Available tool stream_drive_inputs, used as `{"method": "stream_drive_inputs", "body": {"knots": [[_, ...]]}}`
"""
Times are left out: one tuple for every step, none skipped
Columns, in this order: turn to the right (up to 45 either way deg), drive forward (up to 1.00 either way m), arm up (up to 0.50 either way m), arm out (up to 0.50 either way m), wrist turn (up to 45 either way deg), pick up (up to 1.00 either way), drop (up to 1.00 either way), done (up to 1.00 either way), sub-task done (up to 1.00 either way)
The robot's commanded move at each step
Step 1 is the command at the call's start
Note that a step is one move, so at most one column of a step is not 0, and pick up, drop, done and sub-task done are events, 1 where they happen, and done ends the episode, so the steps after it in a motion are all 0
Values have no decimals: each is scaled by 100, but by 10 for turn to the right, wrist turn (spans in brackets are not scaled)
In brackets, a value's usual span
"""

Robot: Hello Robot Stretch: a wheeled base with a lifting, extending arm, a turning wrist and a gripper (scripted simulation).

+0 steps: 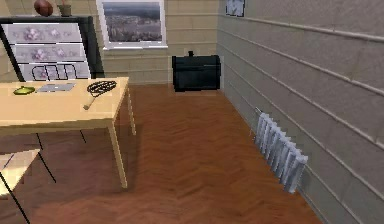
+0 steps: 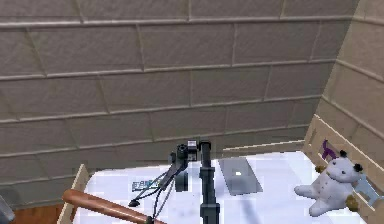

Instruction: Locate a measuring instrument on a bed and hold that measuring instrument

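Seemingly flat on the bed (image 2: 275,205), near its left edge, lies a small patterned thing (image 2: 143,185); its long axis is unclear. Whether the gripper (image 2: 160,192) nearby holds anything, I cannot tell.

Desk (image 1: 60,108), radiator (image 1: 280,148) — plush toy (image 2: 328,183), bat (image 2: 100,205)
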Motion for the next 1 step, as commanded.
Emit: {"method": "stream_drive_inputs", "body": {"knots": [[0, 0, 0, 0, 450, 0, 0, 0, 0]]}}
